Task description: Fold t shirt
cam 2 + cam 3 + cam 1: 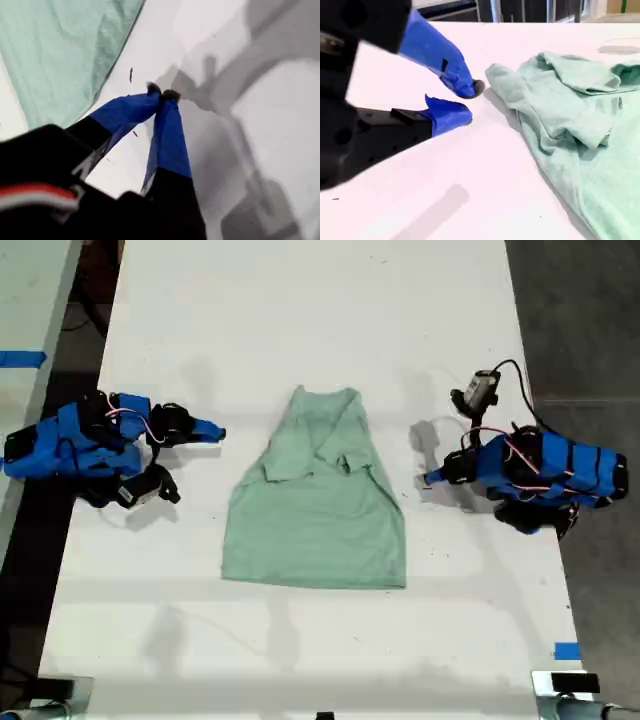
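The pale mint-green t shirt (315,520) lies flat in the middle of the white table (300,300), sleeves folded in over its chest, hem toward the near edge. My first gripper (430,478) rests on the table at the exterior view's right, a short way off the shirt's side edge. Its blue fingertips (161,94) are shut together with nothing between them, and the shirt (55,50) lies beyond. My second gripper (215,430) sits at the exterior view's left, near the shirt's shoulder. Its jaws (467,102) stand slightly open and empty, just short of the cloth (570,110).
The table's side edges run beneath both arms. A strip of blue tape (567,651) marks the near corner at the exterior view's right. Another table with blue tape (20,359) stands beyond the exterior view's left edge. Cables loop over both arms.
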